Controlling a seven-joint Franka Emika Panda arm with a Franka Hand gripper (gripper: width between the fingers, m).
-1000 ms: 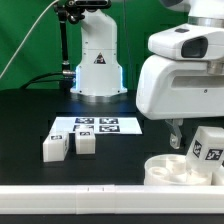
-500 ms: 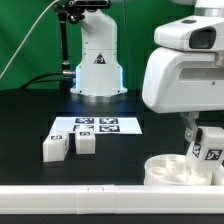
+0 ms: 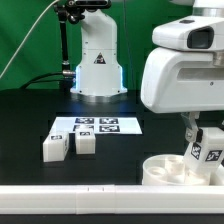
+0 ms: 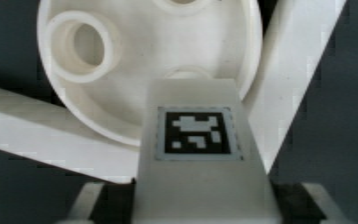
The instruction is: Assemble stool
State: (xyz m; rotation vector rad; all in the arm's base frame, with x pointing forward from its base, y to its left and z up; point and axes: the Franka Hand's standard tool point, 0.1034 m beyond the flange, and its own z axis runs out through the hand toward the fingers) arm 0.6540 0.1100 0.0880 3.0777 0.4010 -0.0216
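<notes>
My gripper (image 3: 193, 135) is shut on a white stool leg (image 3: 208, 150) with a black-and-white tag, and holds it standing in the round rimmed seat (image 3: 166, 170) at the exterior view's lower right. In the wrist view the held leg (image 4: 202, 150) runs out from between my gripper's (image 4: 208, 206) dark fingers (image 4: 119, 200), tag facing the camera. Its far end is in the seat (image 4: 131, 60), which shows round holes. Two more white legs (image 3: 55, 148) (image 3: 86, 143) lie side by side at the exterior view's left.
The marker board (image 3: 97, 126) lies flat behind the two loose legs. The arm's white base (image 3: 97, 65) stands at the back centre. A long white border rail (image 3: 90, 196) runs along the front edge, close to the seat.
The arm has shifted toward the exterior view's right, closing on the leg. The leg has stayed in the seat. The two loose legs have not moved.
</notes>
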